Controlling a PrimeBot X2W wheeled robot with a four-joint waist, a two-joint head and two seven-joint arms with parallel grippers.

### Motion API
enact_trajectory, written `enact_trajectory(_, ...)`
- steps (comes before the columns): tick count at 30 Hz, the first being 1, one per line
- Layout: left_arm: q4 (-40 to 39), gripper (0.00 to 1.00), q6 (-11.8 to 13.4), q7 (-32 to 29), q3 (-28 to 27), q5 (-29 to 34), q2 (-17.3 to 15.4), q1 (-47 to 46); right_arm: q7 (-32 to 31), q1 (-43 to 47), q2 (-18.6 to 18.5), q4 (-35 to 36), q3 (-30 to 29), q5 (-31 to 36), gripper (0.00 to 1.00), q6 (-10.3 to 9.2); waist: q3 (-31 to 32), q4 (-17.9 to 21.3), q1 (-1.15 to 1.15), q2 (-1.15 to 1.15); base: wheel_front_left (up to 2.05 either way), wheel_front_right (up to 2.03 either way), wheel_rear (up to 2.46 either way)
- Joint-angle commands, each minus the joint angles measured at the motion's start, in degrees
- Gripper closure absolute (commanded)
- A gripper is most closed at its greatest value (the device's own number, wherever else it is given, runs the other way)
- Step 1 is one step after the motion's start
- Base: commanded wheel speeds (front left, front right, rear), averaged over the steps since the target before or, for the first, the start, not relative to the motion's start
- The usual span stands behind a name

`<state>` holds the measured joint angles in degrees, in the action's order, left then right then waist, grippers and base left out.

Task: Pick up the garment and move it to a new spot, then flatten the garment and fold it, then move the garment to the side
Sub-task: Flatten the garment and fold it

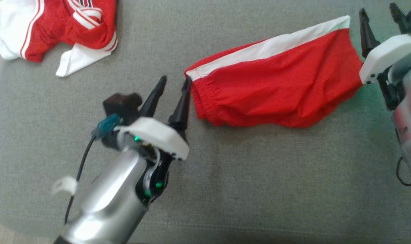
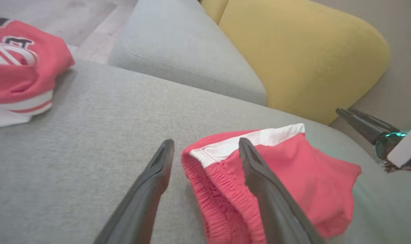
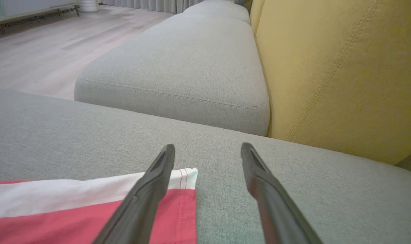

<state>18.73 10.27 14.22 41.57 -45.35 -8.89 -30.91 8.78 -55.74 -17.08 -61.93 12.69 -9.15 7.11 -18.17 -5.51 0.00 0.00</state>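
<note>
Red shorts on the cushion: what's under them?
The red shorts lie on the grey seat cushion, which shows on every side of them. The patch directly beneath is covered by the cloth.

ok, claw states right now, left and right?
Left claw: open, holding nothing, at the waistband end of the red shorts.
Right claw: open, holding nothing, at the hem end.
</note>
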Motion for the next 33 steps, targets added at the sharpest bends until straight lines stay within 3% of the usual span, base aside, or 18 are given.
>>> enact_trajectory(1,-3.5,0.0,0.9,0.7,-3.1,1.8,-1.8,0.7,0.9,0.9,-0.4,1.4,1.1,-1.3,0.0,0.37,1.5,0.4,0.0,0.0,0.0,0.0,0.0)
enact_trajectory(6,-8.9,0.0,3.0,0.8,-6.1,7.4,-3.8,6.9,-1.9,4.3,0.1,1.4,2.5,-6.4,0.0,0.37,3.9,1.5,0.0,0.0,0.0,0.0,0.0)
enact_trajectory(14,-12.9,0.0,4.4,0.8,-10.0,10.8,-4.3,14.4,-13.2,6.6,-0.3,2.4,7.0,-14.3,0.0,0.37,3.8,2.1,0.0,0.0,0.0,0.0,0.0)
enact_trajectory(28,-13.9,0.0,3.4,0.8,-12.4,13.4,-2.6,15.6,-29.5,6.9,-3.1,5.8,13.8,-25.7,0.0,0.37,1.6,-0.1,0.0,0.0,0.0,0.0,0.0)
enact_trajectory(29,-13.8,0.0,3.3,0.8,-12.6,13.5,-2.5,15.7,-30.5,7.3,-3.1,6.4,14.2,-26.8,0.07,0.37,1.6,-0.1,0.0,0.0,0.0,0.0,0.0)
enact_trajectory(31,-13.7,0.0,3.1,0.8,-12.9,13.7,-2.3,15.8,-31.9,8.1,-3.4,7.9,15.2,-28.9,0.52,0.37,1.6,-0.1,0.0,0.0,0.0,0.0,0.0)
enact_trajectory(33,-13.6,0.0,3.0,0.8,-13.2,13.9,-2.2,15.9,-32.6,8.9,-3.9,9.3,16.1,-30.5,0.73,0.37,1.7,0.2,0.0,0.0,0.0,0.0,0.0)
